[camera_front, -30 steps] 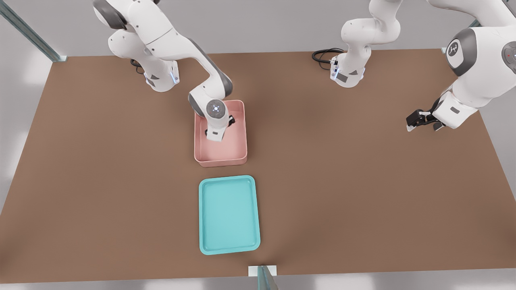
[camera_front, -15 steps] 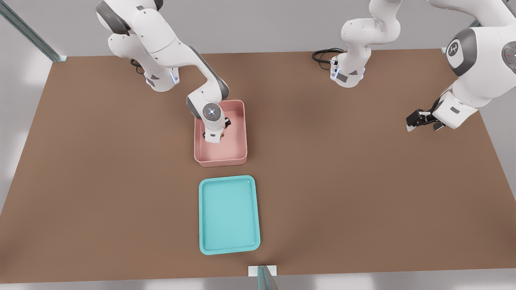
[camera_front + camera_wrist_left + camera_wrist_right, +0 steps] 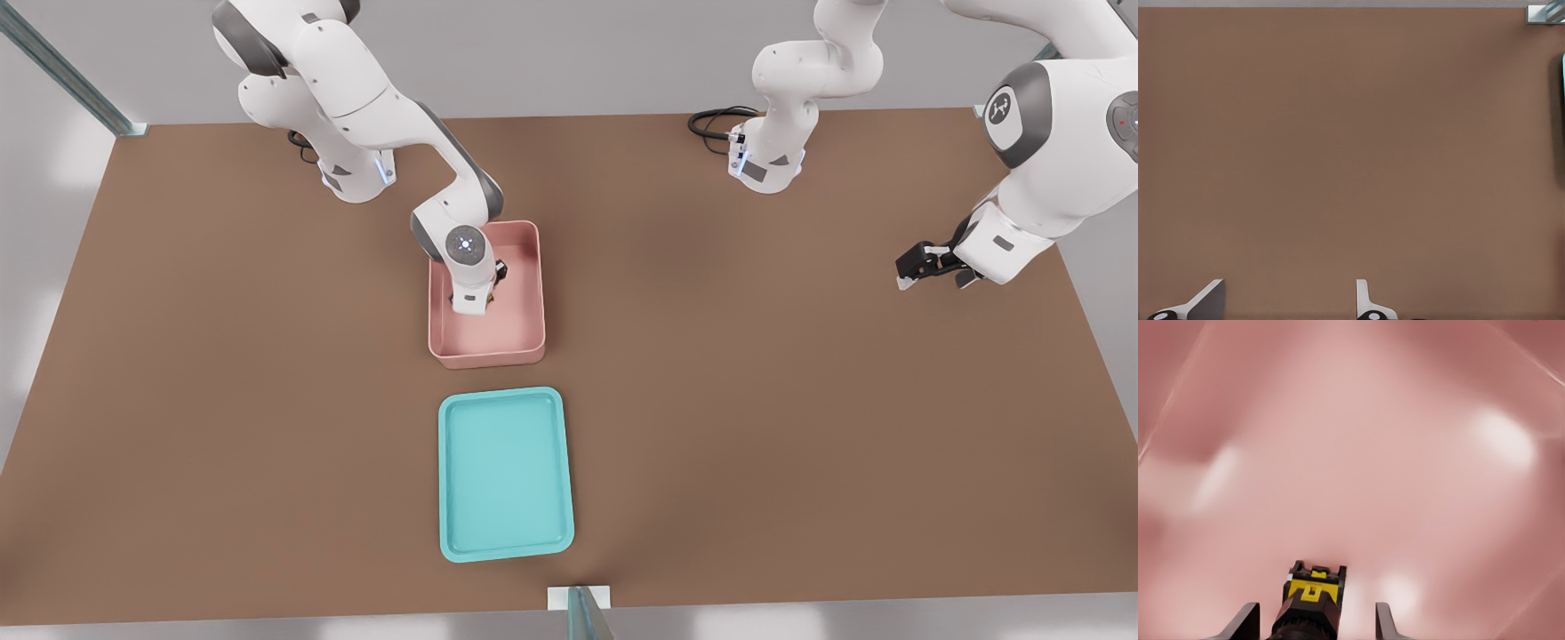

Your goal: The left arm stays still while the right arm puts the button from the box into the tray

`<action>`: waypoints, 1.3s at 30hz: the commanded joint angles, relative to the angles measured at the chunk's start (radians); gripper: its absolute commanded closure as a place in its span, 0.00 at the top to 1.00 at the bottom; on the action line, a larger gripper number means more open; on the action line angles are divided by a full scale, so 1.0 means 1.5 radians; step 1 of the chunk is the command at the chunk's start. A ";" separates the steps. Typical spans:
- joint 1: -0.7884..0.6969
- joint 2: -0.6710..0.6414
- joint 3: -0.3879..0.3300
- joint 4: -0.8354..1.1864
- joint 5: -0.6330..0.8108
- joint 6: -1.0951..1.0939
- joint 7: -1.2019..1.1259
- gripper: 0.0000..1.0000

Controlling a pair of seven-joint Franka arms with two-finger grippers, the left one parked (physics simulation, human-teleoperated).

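button: yellow cap, dark body, on box floor | box: pink | tray: teal

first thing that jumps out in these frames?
The right arm plunging into the pink box at the table's middle, its gripper down inside with open fingers either side of the yellow-capped button. Next, the bright teal tray, nearer the camera, with nothing in it.

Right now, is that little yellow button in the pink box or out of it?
In. The button sits on the box floor, between the gripper's open fingers.
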 commanded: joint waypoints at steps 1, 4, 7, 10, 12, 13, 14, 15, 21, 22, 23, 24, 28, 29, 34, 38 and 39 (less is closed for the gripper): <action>0.000 0.001 0.000 0.000 0.001 0.004 -0.022 0.72; -0.001 0.001 0.000 0.001 0.001 0.003 -0.022 0.68; -0.002 0.001 0.000 0.002 0.001 0.000 -0.023 0.63; -0.004 -0.003 0.000 0.006 0.001 -0.003 -0.023 0.62; -0.004 -0.003 0.000 0.006 0.001 -0.003 -0.026 0.56; -0.004 -0.002 0.000 0.006 0.001 -0.004 -0.027 0.56; -0.004 -0.002 0.000 0.006 0.001 -0.006 -0.027 0.56; -0.004 -0.002 0.000 0.006 0.001 -0.006 -0.028 0.56; -0.005 -0.003 0.000 0.006 0.000 -0.007 -0.028 0.51; -0.005 -0.003 0.000 0.006 0.000 -0.007 -0.028 0.50; -0.005 -0.003 0.000 0.006 0.000 -0.007 -0.028 0.50; -0.005 -0.007 0.000 0.006 0.000 -0.007 -0.028 0.50; -0.008 -0.022 0.001 0.007 -0.001 -0.027 -0.030 0.48; -0.013 -0.037 0.001 0.009 -0.002 -0.052 -0.032 0.48; -0.030 -0.092 -0.013 0.180 0.002 -0.310 -0.044 0.48; -0.061 0.084 -0.079 0.542 0.004 -0.429 -0.044 0.48; -0.086 0.164 -0.080 0.647 0.000 -0.430 -0.044 0.48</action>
